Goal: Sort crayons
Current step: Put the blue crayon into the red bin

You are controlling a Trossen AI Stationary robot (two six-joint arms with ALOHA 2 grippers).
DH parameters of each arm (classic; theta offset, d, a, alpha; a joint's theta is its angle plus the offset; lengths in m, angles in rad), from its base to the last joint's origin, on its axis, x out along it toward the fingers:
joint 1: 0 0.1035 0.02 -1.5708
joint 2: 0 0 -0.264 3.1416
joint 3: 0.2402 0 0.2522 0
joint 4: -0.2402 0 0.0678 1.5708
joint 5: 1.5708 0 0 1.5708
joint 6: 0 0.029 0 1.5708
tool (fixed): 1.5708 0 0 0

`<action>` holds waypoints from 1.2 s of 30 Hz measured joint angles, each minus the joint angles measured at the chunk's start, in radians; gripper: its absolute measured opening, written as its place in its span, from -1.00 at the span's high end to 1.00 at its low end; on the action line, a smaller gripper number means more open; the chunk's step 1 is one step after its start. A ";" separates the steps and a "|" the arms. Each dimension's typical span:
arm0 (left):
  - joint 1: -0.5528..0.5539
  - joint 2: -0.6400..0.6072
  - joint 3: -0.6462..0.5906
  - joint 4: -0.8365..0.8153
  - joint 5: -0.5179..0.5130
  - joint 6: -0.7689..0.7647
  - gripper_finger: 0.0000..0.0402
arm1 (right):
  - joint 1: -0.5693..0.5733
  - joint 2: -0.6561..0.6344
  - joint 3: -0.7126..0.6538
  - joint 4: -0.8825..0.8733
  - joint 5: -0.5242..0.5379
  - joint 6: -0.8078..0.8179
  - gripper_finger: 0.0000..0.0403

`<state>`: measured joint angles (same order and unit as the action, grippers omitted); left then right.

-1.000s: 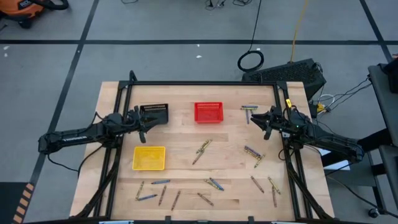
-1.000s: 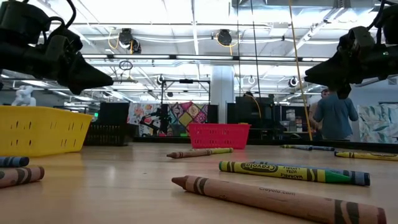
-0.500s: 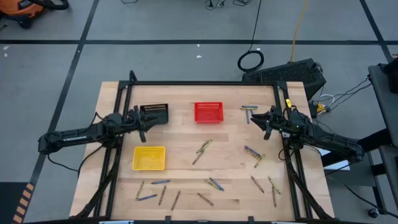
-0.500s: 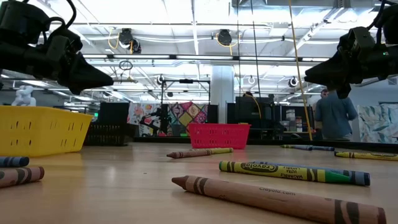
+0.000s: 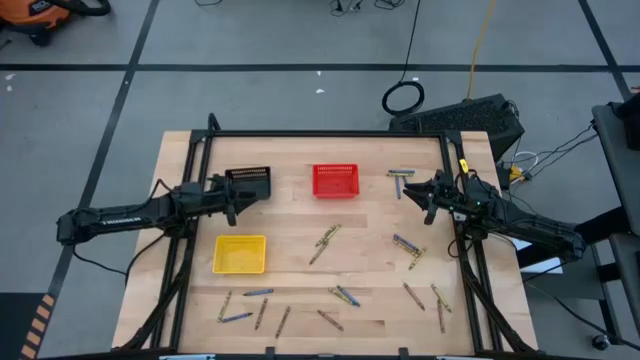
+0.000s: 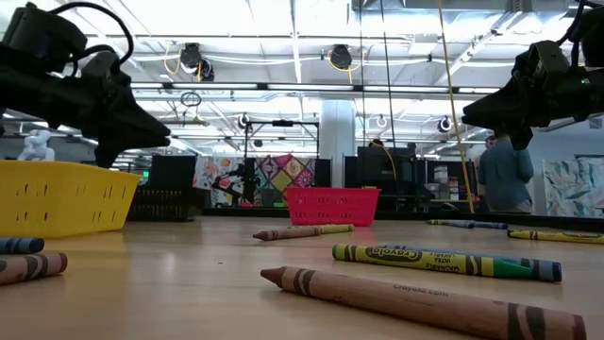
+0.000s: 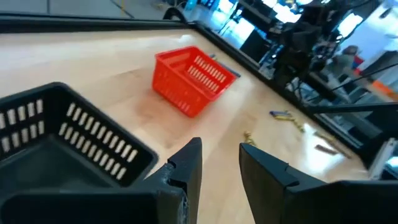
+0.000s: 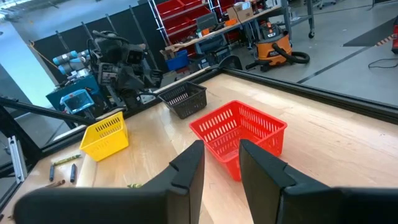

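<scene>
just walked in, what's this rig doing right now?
It is a crayon-sorting setup, and nothing is picked up yet. The crayons lie scattered over the table, and none shows inside a basket. The left gripper hangs open and empty beside the black basket. The right gripper hangs open and empty near a few crayons at the far right. The red basket and the yellow basket look empty from above.
</scene>
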<state>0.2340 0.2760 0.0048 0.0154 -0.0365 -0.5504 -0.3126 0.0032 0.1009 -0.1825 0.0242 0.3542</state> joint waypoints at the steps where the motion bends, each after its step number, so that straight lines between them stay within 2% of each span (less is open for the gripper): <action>1: 0.001 0.009 0.000 0.000 -0.007 0.015 0.44 | 0.000 0.000 0.000 0.000 0.000 0.000 0.56; 6: 0.001 0.047 0.000 0.002 -0.018 -0.014 0.44 | 0.000 0.000 0.000 0.000 0.000 0.000 0.56; 11: 0.001 0.073 0.000 0.003 -0.019 0.110 0.44 | 0.000 0.000 0.000 0.000 0.000 0.000 0.56; 15: 0.001 0.085 0.000 0.002 -0.015 0.124 0.44 | 0.000 0.000 0.000 0.000 0.000 0.000 0.56; 21: 0.001 0.091 0.000 -0.003 0.064 0.206 0.44 | 0.000 0.000 0.000 0.000 0.000 0.000 0.56; 28: 0.001 0.091 0.000 -0.003 0.053 0.297 0.44 | 0.000 0.000 0.000 0.000 0.000 0.000 0.56; 33: 0.001 0.091 0.000 -0.003 0.061 0.284 0.44 | 0.000 0.000 0.000 0.001 0.000 0.000 0.56; 36: 0.001 0.091 0.000 -0.003 0.061 0.270 0.44 | 0.000 0.000 -0.004 0.059 0.006 -0.004 0.56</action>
<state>0.2352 0.3668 0.0048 0.0128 0.0241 -0.2802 -0.3126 0.0029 0.0973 -0.1235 0.0303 0.3506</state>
